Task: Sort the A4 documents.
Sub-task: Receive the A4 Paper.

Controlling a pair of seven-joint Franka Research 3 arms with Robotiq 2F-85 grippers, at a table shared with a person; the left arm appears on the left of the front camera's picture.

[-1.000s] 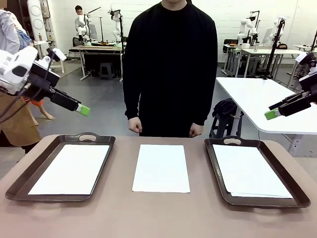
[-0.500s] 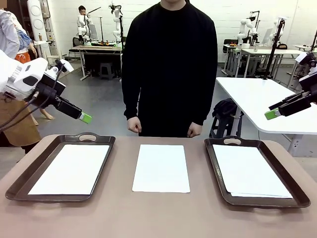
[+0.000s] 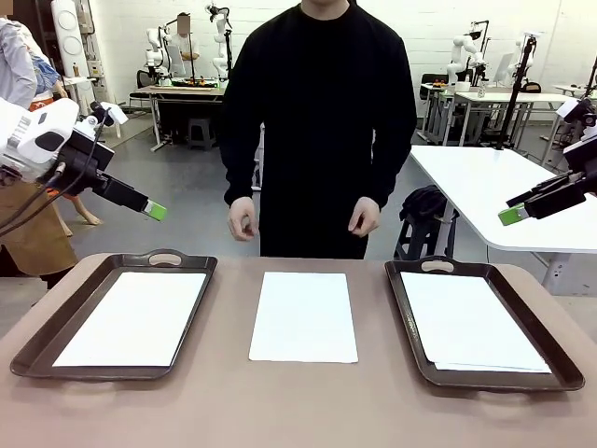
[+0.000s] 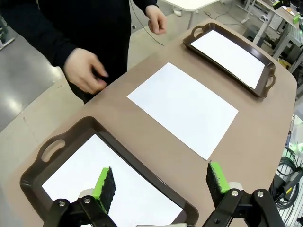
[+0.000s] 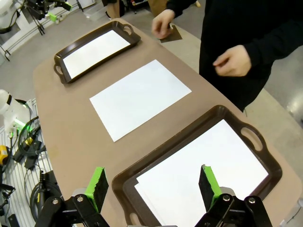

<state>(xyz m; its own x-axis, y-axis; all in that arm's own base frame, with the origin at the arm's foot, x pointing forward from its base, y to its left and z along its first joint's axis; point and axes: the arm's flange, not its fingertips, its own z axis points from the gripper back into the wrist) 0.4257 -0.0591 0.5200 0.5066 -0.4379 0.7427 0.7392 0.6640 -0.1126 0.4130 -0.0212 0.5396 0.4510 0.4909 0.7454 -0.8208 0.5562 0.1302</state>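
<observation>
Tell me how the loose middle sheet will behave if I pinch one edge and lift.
The sheet lies thin and flat on the table, so it will probably droop. With no raised edge showing, it may slide rather than lift.

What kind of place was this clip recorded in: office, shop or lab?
Most likely a robotics lab. Other robot arms stand on white tables in the background, and up close two trays of sheets flank a loose sheet on a brown table.
</observation>
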